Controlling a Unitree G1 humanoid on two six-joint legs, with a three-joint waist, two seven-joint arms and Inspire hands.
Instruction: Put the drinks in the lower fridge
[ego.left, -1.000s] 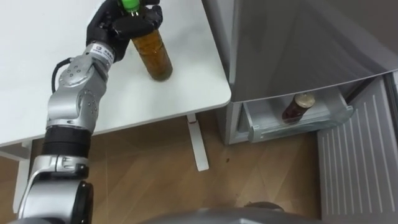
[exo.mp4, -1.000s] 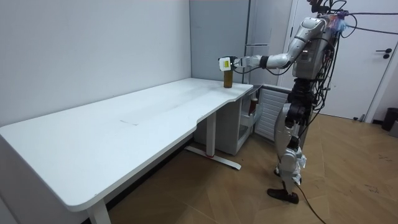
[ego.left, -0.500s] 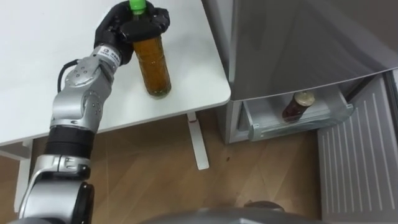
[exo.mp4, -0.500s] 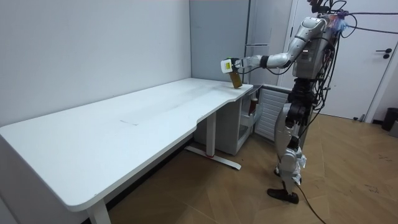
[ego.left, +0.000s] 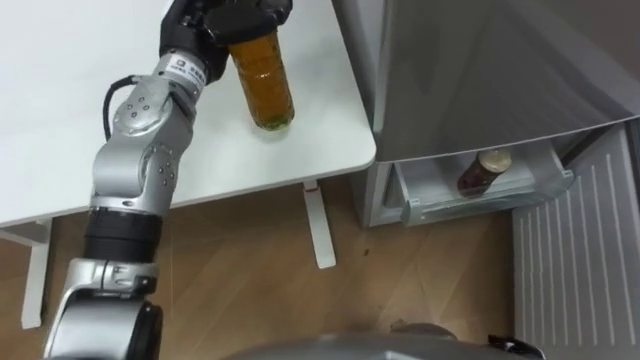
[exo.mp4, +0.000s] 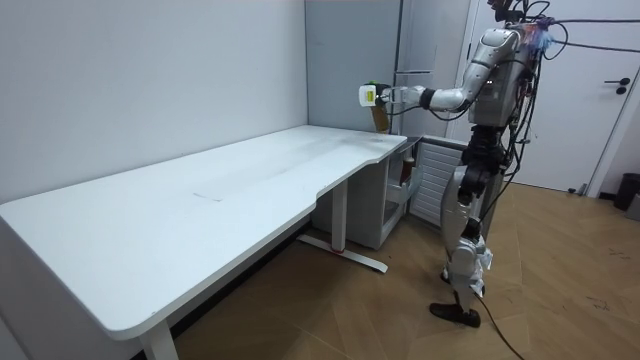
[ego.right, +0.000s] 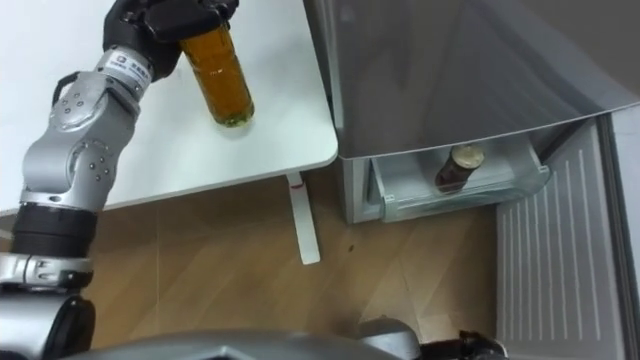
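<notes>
Currently: left hand (ego.left: 222, 18) clasps the top of the amber bottle (ego.left: 266, 88), cap cut off by the frame edge. The bottle hangs tilted above the table (ego.left: 60, 100) corner. A dark bottle (ego.left: 478, 172) lies in the fridge's (ego.left: 480, 70) open lower drawer (ego.left: 480, 205), partly hidden.

**A:** What furniture was in place?
**B:** One long white table (exo.mp4: 200, 200), set along the grey wall (exo.mp4: 150, 70). It stood on a white leg (ego.left: 318, 230) with a flat foot.
**A:** And the surroundings?
**B:** Wood-pattern floor (exo.mp4: 570, 310). A white door (exo.mp4: 622, 110) was at the room view's right, with a small dark object (exo.mp4: 630, 190) near it.
</notes>
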